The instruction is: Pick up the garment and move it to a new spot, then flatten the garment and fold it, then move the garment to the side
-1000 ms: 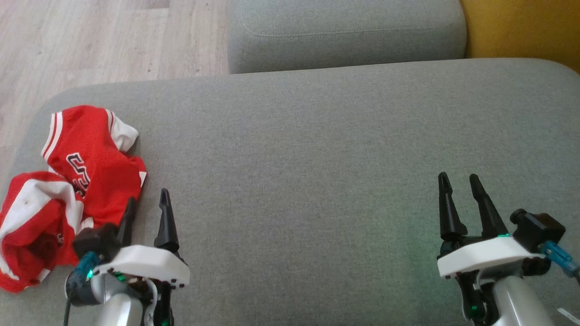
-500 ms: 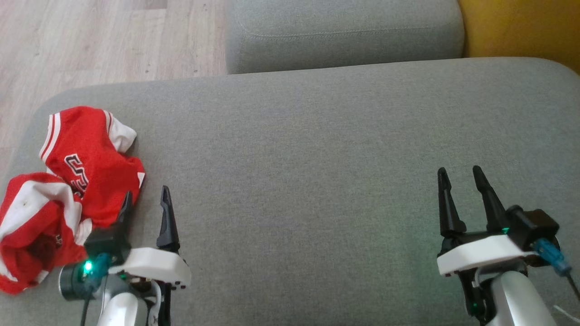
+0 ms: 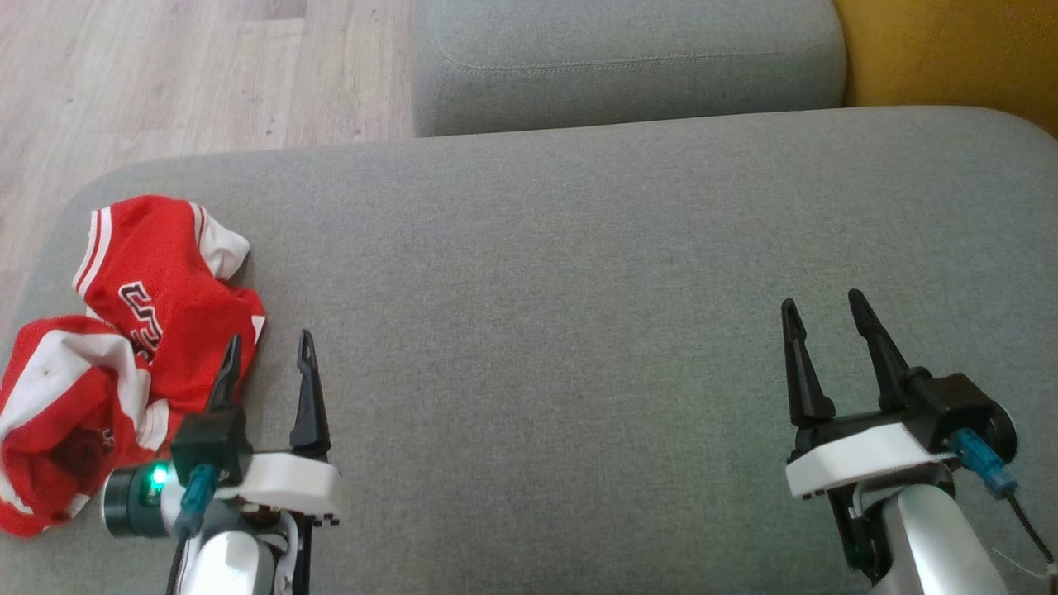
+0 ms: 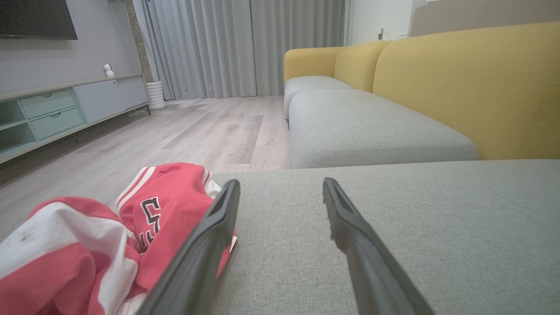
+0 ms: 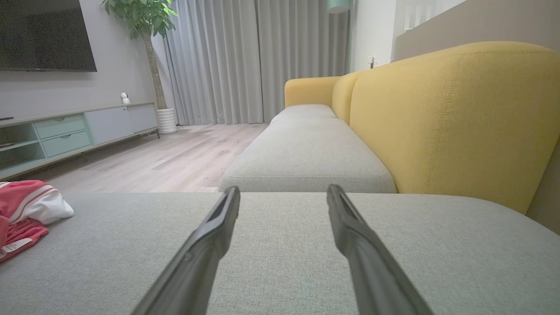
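Observation:
The garment (image 3: 140, 322) is a red and white jersey with black lettering, crumpled at the left end of the grey cushion (image 3: 579, 289). It also shows at the lower left of the left wrist view as the garment (image 4: 96, 236), and at the far left of the right wrist view as the garment (image 5: 26, 210). My left gripper (image 3: 269, 351) is open beside the garment's right edge, its left finger over the red cloth, nothing between the fingers. My right gripper (image 3: 820, 310) is open over bare cushion at the lower right, holding nothing.
A second grey cushion (image 3: 628, 58) lies beyond the near one. The yellow sofa back (image 3: 950, 49) rises at the far right. Wood floor (image 3: 165, 74) runs past the cushion's left and far-left edges. A low cabinet (image 4: 52, 113) stands across the room.
Both wrists have rolled a little while staying in place. The right gripper has drifted slightly left and forward. The garment has not moved.

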